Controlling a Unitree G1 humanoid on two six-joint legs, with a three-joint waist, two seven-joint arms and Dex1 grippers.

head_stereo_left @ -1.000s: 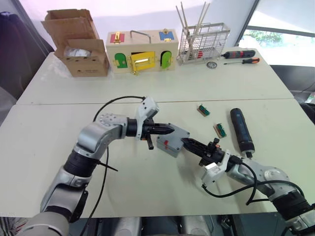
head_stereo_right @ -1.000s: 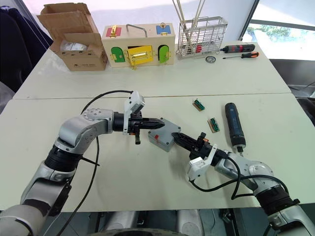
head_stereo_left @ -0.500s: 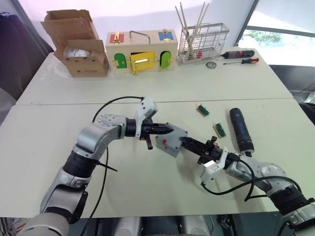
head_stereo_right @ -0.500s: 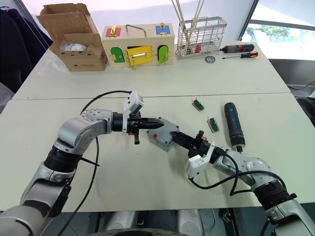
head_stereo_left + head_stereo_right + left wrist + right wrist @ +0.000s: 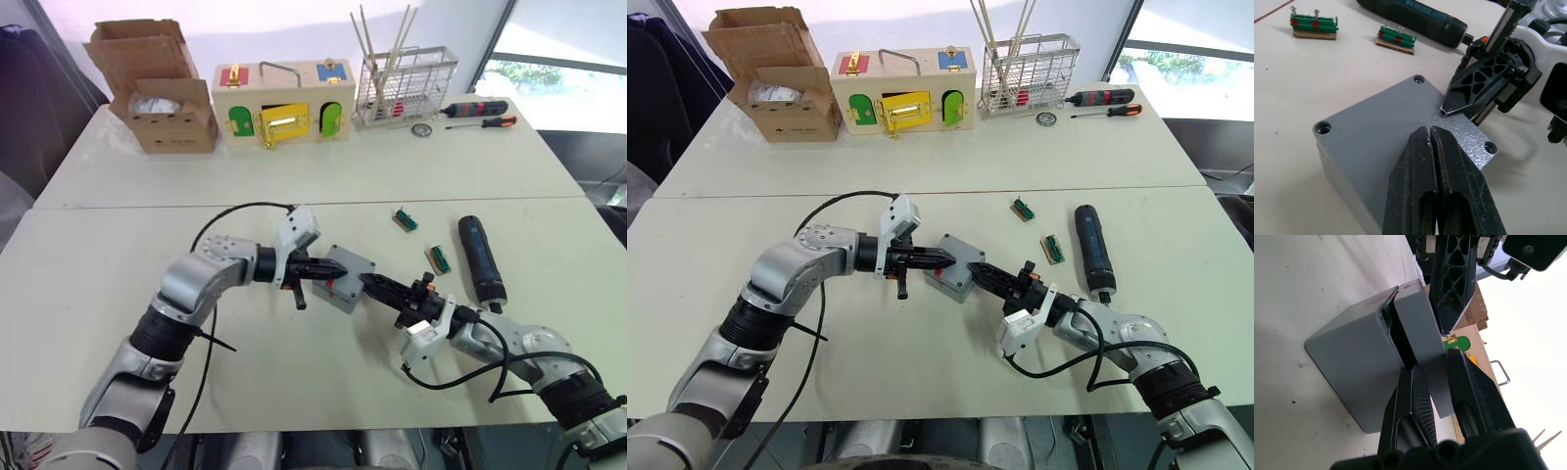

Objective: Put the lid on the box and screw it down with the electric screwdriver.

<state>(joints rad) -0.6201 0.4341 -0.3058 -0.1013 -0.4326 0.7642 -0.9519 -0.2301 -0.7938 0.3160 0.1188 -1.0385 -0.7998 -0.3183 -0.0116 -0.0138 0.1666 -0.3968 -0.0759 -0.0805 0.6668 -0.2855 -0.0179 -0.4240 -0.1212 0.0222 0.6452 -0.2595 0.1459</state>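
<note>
The grey box [image 5: 336,293] stands mid-table with the lid [image 5: 350,264] on top; its corner screw holes show in the left wrist view. The right wrist view shows a gap between lid [image 5: 1418,318] and box [image 5: 1352,352] on the right gripper's side. My left gripper [image 5: 1429,131] is shut, tips resting on the lid [image 5: 1376,122]. My right gripper [image 5: 377,286] grips the lid's edge, one finger in the gap and one on top. The black electric screwdriver [image 5: 480,259] lies to the right, untouched.
Two green terminal blocks [image 5: 406,219] [image 5: 437,259] lie between the box and the screwdriver. At the back stand a cardboard box [image 5: 157,98], a wooden box with coloured doors [image 5: 284,103], a wire rack [image 5: 404,86] and two manual screwdrivers [image 5: 480,108].
My left gripper has come down slightly and its tips still lie over the lid. The right gripper has not moved.
</note>
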